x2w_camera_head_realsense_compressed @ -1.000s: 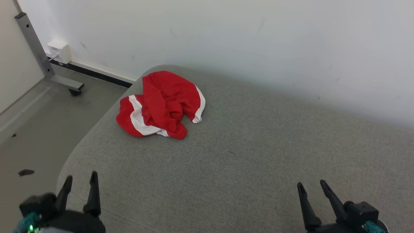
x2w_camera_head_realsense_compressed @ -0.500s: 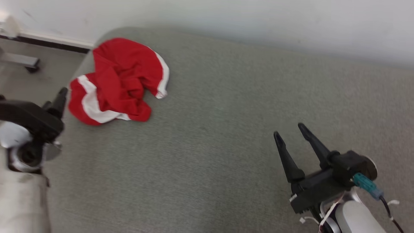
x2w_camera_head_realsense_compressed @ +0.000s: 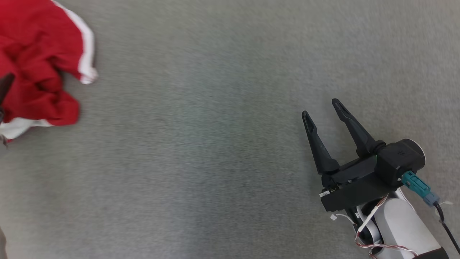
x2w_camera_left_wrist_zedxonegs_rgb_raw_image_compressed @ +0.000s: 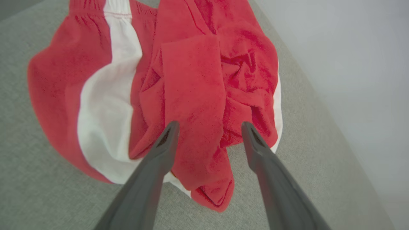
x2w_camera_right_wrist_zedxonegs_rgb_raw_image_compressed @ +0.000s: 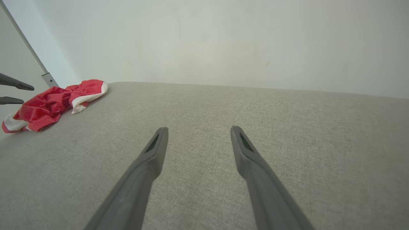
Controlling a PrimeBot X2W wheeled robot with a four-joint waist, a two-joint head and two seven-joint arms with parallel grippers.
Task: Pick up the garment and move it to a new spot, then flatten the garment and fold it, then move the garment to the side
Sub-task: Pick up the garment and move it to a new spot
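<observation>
The left gripper [x2w_camera_left_wrist_zedxonegs_rgb_raw_image_compressed: 208, 125] hung with its two long dark fingers spread wide and empty directly above the crumpled red garment with broad white stripes [x2w_camera_left_wrist_zedxonegs_rgb_raw_image_compressed: 191, 73]. One finger stood to either side of a raised red fold, which read as lining up for the first pick; whether the tips touched the cloth could not be told. The right gripper [x2w_camera_head_realsense_compressed: 320, 108] was equally wide and empty, poised over bare upholstery well apart from the garment. It was probably kept clear so the left arm could work, and was at hand to help with flattening. The broad grey woven-fabric cushion [x2w_camera_head_realsense_compressed: 201, 151] carried everything, and its open middle looked like the likely new spot. Behind it rose a plain pale wall [x2w_camera_right_wrist_zedxonegs_rgb_raw_image_compressed: 207, 41], along which the cushion's far edge ran. The garment lay bunched at the cushion's far left, near its edge, its layers folded over one another with a gathered hem showing in the left wrist view. A pinch on the top ridge would therefore likely lift several layers together. On the right wrist, a small teal plug [x2w_camera_head_realsense_compressed: 418, 187] with a dark cable and a few thin loose wires [x2w_camera_head_realsense_compressed: 363, 230] trailed beside the pale forearm. No brand, label or readable writing showed on the garment, the grippers or the cushion.
</observation>
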